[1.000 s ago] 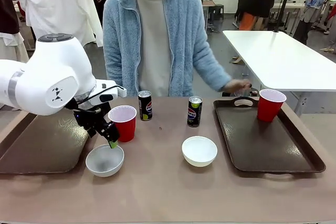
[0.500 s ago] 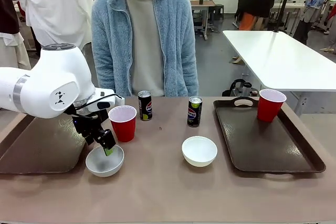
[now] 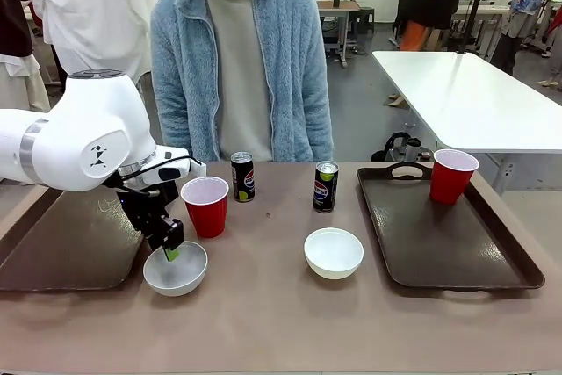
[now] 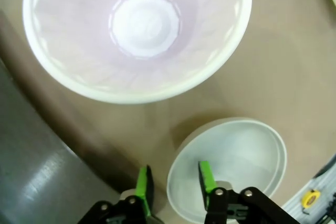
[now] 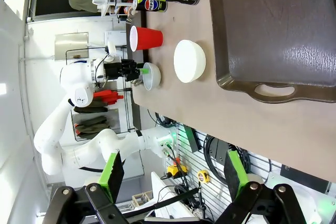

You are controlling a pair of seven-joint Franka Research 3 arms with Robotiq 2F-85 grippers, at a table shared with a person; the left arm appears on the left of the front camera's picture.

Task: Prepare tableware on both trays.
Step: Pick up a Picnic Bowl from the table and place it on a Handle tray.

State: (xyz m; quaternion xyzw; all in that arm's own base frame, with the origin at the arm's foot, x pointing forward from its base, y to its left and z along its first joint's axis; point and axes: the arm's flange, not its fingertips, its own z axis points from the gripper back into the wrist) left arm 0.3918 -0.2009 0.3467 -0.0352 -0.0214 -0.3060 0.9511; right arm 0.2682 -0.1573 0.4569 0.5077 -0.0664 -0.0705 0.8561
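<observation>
The left bowl (image 3: pixel 176 268) sits on the bare table (image 3: pixel 263 322), at 7 o'clock from the nearer red cup (image 3: pixel 205 206) and just off the 3 o'clock rim of the left tray (image 3: pixel 61 252). The left gripper (image 3: pixel 169 252) stands over the bowl's 11 o'clock edge with one green pad inside the wall and one outside. Its jaws are drawn narrow, but whether they already press the wall cannot be told. A rim pinch likely suits a bowl too wide to span, and the tray close by should keep the carry short. The second bowl (image 3: pixel 334 252), the left soda can (image 3: pixel 242 176) and the right soda can (image 3: pixel 326 186) stand mid-table. The right tray (image 3: pixel 457 252) holds another red cup (image 3: pixel 453 175) at its 12 o'clock end. The right gripper (image 5: pixel 173 177) hangs with fingers spread wide and nothing between them.
</observation>
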